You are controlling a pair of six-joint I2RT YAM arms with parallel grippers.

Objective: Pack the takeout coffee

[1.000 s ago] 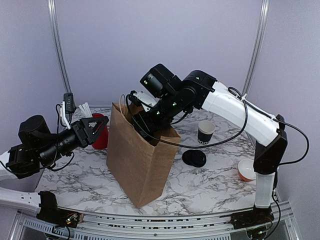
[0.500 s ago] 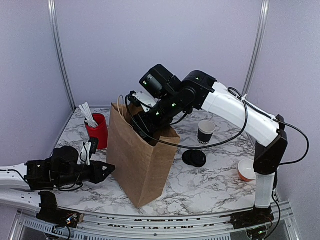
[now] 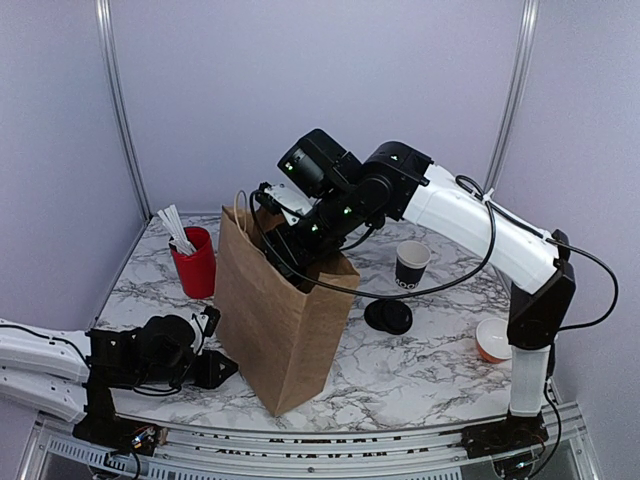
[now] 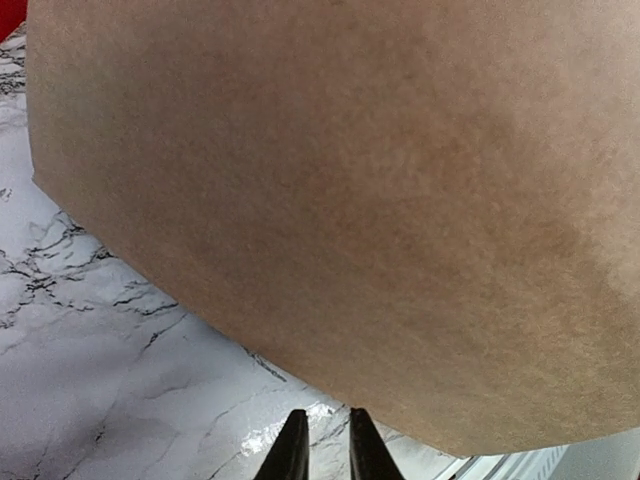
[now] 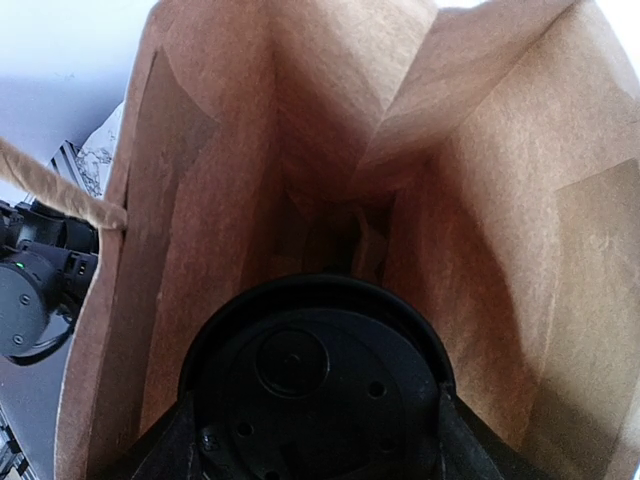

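Top view: from above and behind, looks over the whole table and the bag. Left wrist: sits low, faces the bag side from very near. Right wrist: looks down into the open bag, close over the coffee. Shared by all three: the bag.

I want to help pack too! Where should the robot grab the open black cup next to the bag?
Probably around its round side wall, about halfway up. The open black cup stands upright with no lid, so pinching the thin rim might squash it. Bring the tool in from the right, because the bag stands on its left.
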